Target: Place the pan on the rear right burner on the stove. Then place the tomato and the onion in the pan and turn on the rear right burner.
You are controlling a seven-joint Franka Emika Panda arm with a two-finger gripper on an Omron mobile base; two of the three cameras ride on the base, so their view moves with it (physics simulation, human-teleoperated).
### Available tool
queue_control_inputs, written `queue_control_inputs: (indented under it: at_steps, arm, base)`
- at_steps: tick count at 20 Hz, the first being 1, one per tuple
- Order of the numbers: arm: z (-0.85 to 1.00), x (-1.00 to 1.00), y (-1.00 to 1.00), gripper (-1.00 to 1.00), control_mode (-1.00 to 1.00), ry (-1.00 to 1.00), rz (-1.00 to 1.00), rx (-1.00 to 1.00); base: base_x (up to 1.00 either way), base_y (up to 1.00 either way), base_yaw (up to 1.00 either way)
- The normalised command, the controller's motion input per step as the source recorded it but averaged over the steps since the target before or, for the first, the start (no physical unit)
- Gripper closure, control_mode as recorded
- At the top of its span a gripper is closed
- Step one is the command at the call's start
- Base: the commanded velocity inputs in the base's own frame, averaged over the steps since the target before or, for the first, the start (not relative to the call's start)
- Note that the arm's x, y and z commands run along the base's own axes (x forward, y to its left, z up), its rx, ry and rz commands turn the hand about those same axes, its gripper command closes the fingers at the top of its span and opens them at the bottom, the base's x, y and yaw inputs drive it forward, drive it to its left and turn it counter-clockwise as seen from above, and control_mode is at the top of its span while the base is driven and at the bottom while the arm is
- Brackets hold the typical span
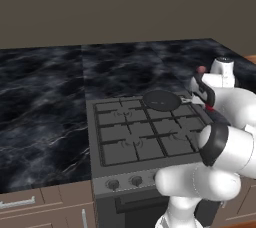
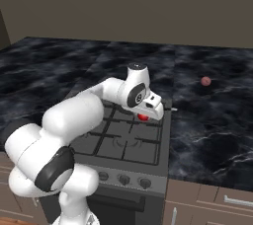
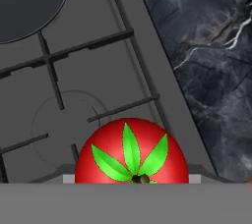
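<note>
Jaws sit part-open around the tomato, fingertips showing on either side of it, so the gripper has it over the stove near its right edge. Pan sits at the rear right corner, cut off in the hand view. Onion is way off on the counter.

pan on stove; onion on counter

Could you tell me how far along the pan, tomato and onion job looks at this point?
Done: the pan sits on the stove's rear right burner. In hand: the tomato is at the gripper, above the grates near the stove's right edge. Left: drop it in the pan, fetch the onion from the counter, turn the knob.
</note>
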Motion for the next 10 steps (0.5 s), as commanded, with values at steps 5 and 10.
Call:
queue_control_inputs:
  at_steps: [5,10]
  arm:
    - [0.00,0.46,0.13,1.00,-1.00,0.00,0.04,0.00]
    - [0.00,0.51,0.19,1.00,-1.00,0.00,0.04,0.00]
  base:
    - [0.00,0.00,0.00]
    - [0.00,0.00,0.00]
